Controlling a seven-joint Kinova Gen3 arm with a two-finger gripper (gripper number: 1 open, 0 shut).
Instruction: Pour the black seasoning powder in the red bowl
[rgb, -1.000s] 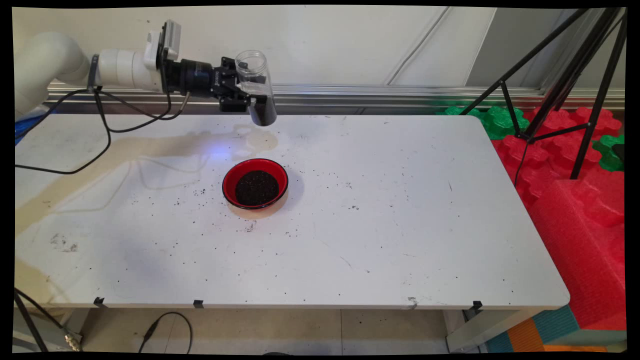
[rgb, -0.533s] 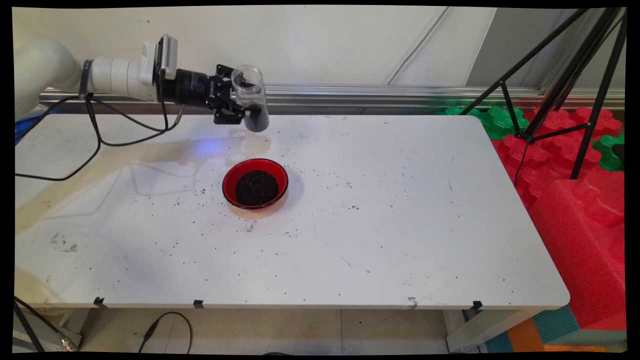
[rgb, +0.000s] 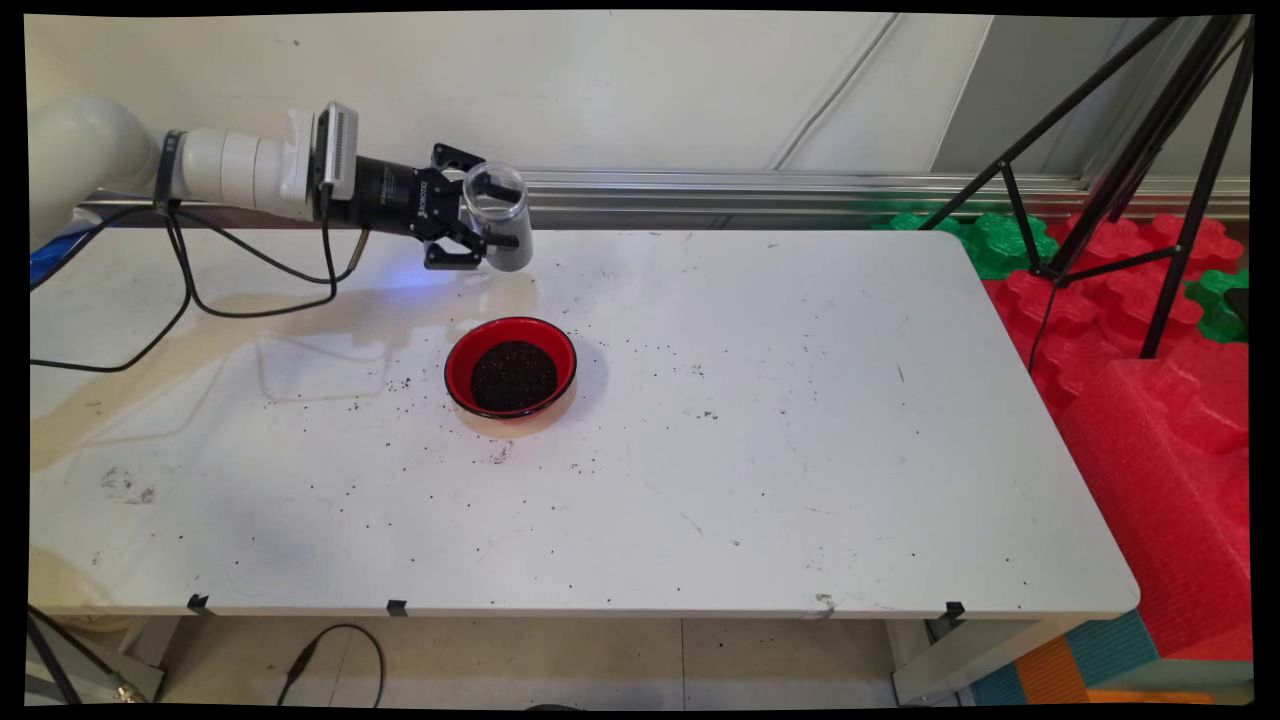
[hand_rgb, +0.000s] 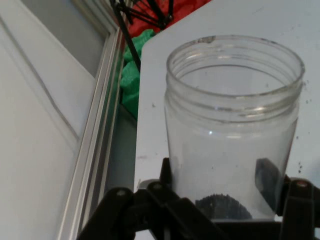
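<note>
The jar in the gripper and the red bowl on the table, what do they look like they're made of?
The jar looks like clear plastic, possibly glass: you see straight through its wall, its threaded neck catches soft highlights, and a little dark grainy stuff sits at its bottom. The red bowl looks like glossy plastic or lacquered ware, red inside with a dark rim; which one, I can't tell. The gripper is matte black.

Bright, even light; perhaps slightly soft.

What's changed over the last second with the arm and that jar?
The gripper, shut on the clear jar throughout, sank toward the table and drew slightly left, toward the camera. The red bowl of dark grains stayed put.
</note>
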